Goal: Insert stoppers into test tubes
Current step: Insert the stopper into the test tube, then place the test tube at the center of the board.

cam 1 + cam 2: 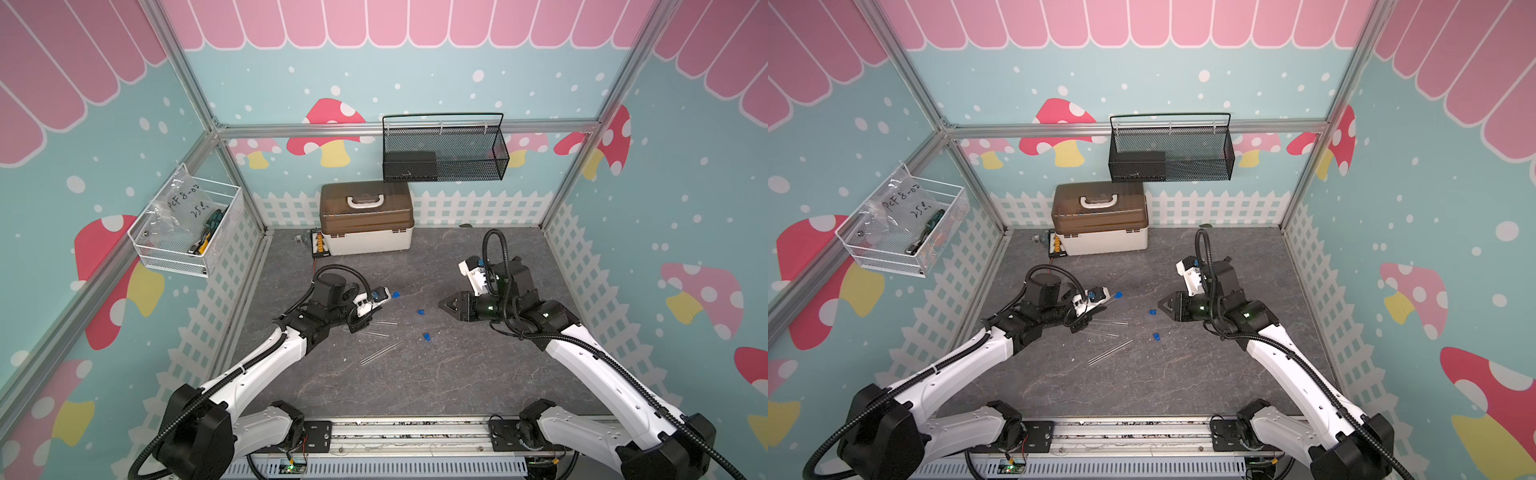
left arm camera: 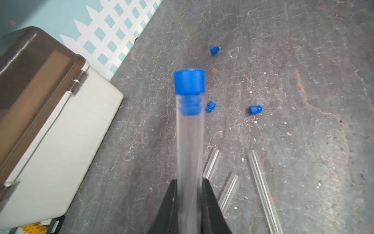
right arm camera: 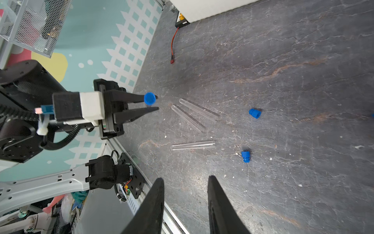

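My left pincer (image 2: 189,182) sat closest, shut tight on the low end of one tube (image 2: 189,141). I held it down there so its mouth stuck out far ahead of the tips, free to take a plug. A plug (image 2: 189,83) sat in that mouth, its ribs inside the glass and its cap outside. So I think this tube was done.

My right pincer (image 3: 185,178) stood partly open and held nothing. I think it was ready for the next plug. It faced my left pincer, well apart from it.

Two loose plugs (image 2: 255,110) lay on the table (image 2: 303,81) between my two pincers, and a third under my right arm. Three bare tubes (image 3: 193,145) lay flat below and just beside my left pincer.
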Available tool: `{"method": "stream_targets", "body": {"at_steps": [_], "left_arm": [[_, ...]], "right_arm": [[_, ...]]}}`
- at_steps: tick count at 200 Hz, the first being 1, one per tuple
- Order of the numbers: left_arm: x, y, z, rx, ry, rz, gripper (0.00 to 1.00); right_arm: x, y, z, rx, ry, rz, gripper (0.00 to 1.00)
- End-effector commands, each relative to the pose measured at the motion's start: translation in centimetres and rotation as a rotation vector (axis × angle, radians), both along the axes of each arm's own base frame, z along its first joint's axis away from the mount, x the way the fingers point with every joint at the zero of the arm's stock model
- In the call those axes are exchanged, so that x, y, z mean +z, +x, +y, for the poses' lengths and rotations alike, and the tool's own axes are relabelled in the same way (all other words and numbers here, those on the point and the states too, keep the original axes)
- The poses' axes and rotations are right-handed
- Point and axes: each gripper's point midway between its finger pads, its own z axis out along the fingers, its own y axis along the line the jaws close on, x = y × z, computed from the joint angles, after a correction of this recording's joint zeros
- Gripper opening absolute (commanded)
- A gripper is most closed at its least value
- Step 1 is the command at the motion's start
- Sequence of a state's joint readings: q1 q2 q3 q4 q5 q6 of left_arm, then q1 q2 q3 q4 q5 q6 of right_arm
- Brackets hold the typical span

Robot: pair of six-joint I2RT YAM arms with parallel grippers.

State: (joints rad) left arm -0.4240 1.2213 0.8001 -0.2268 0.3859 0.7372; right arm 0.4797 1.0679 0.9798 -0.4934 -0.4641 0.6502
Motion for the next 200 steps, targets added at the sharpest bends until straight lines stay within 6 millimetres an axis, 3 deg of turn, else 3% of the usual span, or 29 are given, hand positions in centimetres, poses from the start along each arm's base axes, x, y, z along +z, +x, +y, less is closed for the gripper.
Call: {"method": "stream_targets", "body": {"at_steps": [1, 48, 103, 170, 200], "left_arm": [[0.3, 1.3, 0.8, -0.04, 0.055, -0.023, 0.0], [-0.9, 4.9, 2.2, -0.054, 0.171, 0.0, 0.0], [-4.9, 8.3, 2.7, -0.145, 0.324, 0.111, 0.0], [-10.6, 8.2, 1.5, -0.29, 0.51, 0.312, 0.0], [-12.2, 8.4, 1.2, -0.3, 0.558, 0.346, 0.0]], "right_arm": [[0.3, 0.3, -0.7, -0.022, -0.012, -0.043, 0.35], [-0.9, 0.1, -1.8, -0.05, -0.039, -0.039, 0.35], [-2.6, 0.3, -2.2, -0.05, -0.066, -0.008, 0.35], [-3.7, 0.4, -2.0, -0.037, -0.08, 0.03, 0.35], [-3.9, 0.3, -2.0, -0.028, -0.084, 0.04, 0.35]]}}
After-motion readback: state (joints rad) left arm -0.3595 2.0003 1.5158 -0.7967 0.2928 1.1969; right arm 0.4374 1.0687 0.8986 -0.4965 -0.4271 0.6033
